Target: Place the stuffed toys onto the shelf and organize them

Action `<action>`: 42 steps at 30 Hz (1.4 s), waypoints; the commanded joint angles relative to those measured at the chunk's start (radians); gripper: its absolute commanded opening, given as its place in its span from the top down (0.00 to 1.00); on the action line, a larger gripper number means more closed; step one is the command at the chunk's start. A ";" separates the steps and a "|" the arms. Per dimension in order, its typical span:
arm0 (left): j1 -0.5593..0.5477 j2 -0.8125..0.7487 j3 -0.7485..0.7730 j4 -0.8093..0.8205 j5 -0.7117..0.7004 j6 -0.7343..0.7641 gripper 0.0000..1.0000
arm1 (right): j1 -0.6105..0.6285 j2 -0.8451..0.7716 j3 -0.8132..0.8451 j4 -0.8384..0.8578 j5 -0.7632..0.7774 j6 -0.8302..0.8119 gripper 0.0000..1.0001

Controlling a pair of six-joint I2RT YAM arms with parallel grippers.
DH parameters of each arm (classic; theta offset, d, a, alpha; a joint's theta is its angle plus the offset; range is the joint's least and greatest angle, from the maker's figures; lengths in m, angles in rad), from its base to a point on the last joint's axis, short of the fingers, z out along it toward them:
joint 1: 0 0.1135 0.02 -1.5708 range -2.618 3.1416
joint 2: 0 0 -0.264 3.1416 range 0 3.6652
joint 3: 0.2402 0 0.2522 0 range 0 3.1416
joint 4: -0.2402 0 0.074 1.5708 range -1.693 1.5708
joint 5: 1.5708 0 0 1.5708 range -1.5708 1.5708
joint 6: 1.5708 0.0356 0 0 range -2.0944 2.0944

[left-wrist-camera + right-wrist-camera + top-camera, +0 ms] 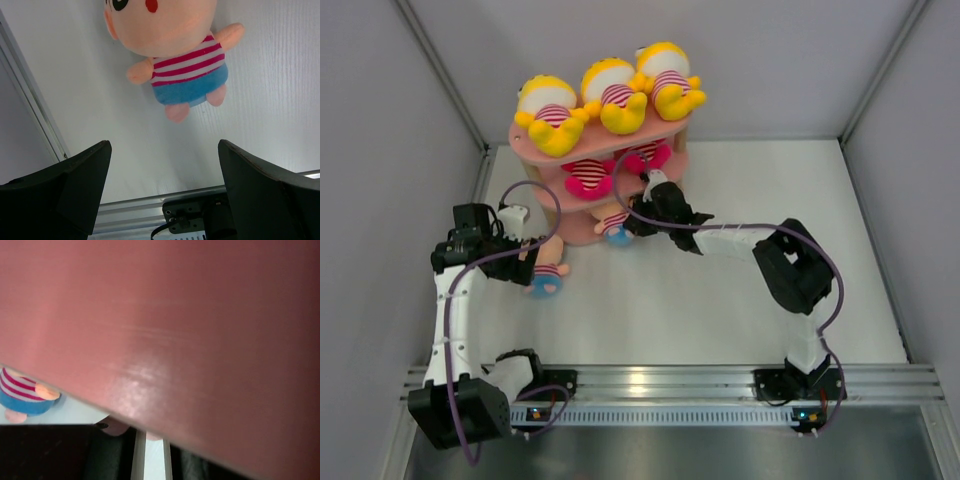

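Note:
The pink shelf (532,140) stands at the back, with three yellow stuffed toys (608,92) in a row on its top board. Two striped toys (587,176) lie on the middle board. A peach-headed, blue-bottomed toy (614,224) lies at the bottom board's front edge, and my right gripper (632,224) reaches in beside it. In the right wrist view the shelf board (190,325) hides most of the scene. The right gripper (150,442) shows a narrow slit, with peach plush at its tips. Another peach toy (180,55) lies on the table beyond my open, unloaded left gripper (165,172).
Grey walls close in the white table (720,300) on three sides. An aluminium rail (670,382) runs along the near edge by the arm bases. A striped, blue-bottomed toy (21,394) shows under the board at the lower left of the right wrist view.

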 commanded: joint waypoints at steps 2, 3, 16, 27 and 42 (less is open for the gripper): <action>0.000 0.004 0.003 0.007 -0.010 0.010 0.06 | 0.011 0.006 0.038 0.088 0.057 0.018 0.72; 0.000 0.007 0.003 0.006 -0.010 0.012 0.06 | 0.011 0.005 0.039 0.085 0.056 0.018 0.65; -0.002 -0.002 -0.014 0.007 -0.011 0.013 0.06 | 0.028 -0.191 -0.082 0.057 0.091 -0.048 0.41; -0.002 -0.001 -0.019 0.007 0.000 0.002 0.06 | 0.134 -0.288 -0.182 0.069 0.258 -0.116 0.40; -0.002 -0.016 -0.026 0.007 -0.027 0.015 0.06 | 0.352 -0.003 0.024 0.130 0.812 -0.703 0.42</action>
